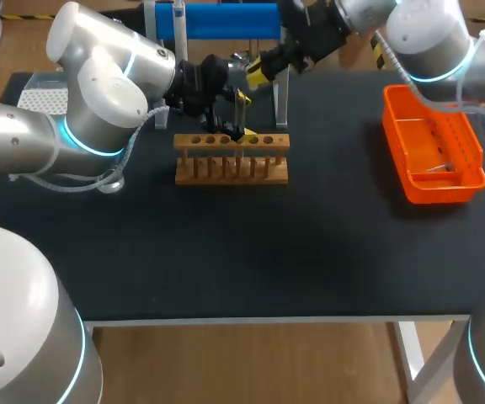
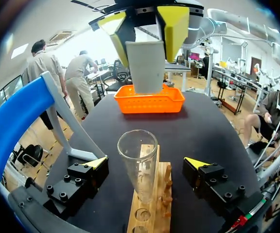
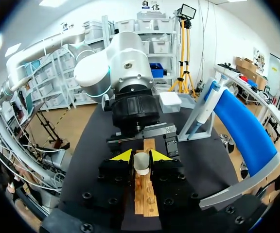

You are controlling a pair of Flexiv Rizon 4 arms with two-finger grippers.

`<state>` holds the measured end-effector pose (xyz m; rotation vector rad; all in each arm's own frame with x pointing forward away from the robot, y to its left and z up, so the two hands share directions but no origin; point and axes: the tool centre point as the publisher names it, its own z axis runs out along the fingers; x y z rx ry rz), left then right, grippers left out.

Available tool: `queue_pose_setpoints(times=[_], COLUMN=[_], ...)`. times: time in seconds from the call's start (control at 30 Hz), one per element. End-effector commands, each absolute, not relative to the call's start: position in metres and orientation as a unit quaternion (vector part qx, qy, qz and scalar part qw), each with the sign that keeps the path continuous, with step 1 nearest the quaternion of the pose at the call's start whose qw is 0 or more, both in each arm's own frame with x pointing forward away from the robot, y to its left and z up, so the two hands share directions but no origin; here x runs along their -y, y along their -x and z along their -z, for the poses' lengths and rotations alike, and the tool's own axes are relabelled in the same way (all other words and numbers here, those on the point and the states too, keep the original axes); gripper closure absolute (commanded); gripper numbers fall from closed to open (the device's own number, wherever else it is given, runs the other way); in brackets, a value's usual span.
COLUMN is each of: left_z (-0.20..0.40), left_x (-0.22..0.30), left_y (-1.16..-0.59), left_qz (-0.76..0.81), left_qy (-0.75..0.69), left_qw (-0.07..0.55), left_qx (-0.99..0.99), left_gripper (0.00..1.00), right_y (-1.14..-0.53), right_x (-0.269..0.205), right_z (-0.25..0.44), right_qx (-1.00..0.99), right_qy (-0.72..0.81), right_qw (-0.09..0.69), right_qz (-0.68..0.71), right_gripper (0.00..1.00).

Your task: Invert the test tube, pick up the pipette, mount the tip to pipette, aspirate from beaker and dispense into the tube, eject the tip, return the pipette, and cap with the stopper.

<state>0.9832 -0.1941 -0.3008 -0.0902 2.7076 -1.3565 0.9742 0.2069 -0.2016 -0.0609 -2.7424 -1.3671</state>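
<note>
A clear glass test tube (image 2: 139,160) stands upright, mouth up, in the wooden rack (image 1: 231,160). My left gripper (image 2: 147,165) is open, its fingers on either side of the tube without touching it. Directly above the tube, my right gripper (image 2: 147,29) is shut on a grey stopper (image 2: 146,65). In the right wrist view the stopper (image 3: 141,163) sits between the yellow fingertips (image 3: 123,155), over the rack (image 3: 145,196). The pipette (image 3: 204,104) hangs on the blue stand (image 3: 247,131) behind the rack. In the head view both grippers, left (image 1: 241,118) and right (image 1: 258,74), meet at the rack.
An orange basket (image 1: 432,147) sits at the table's right side. The blue stand (image 1: 217,21) runs along the back edge, close behind both grippers. A white box (image 1: 45,99) lies at the back left, behind my left arm.
</note>
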Motion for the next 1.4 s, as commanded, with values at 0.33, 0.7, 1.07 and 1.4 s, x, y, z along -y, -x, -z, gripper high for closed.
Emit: queue_pose_setpoints(times=[0.33,0.7,1.07,1.4], left_z=[0.300,0.300,0.300,0.300], left_x=[0.194,0.194,0.194,0.194], left_y=[-0.984,-0.984,-0.984,-0.984], left_qz=[0.445,0.445,0.445,0.445], left_qy=[0.029,0.029,0.029,0.029], left_qw=[0.053,0.053,0.053,0.053], left_qx=[-0.893,-0.893,-0.893,-0.893], left_gripper=[0.00,0.00,0.00,0.00], right_y=[-0.975,-0.978,-0.979,-0.978], right_x=[-0.219,-0.225,-0.227,-0.228], right_z=[0.209,0.215,0.221,0.227], right_qx=[0.895,0.895,0.896,0.897], right_qy=[0.013,0.013,0.016,0.018], right_qw=[0.049,0.056,0.058,0.062], right_qz=[0.442,0.441,0.441,0.438], right_gripper=[1.00,1.00,1.00,1.00])
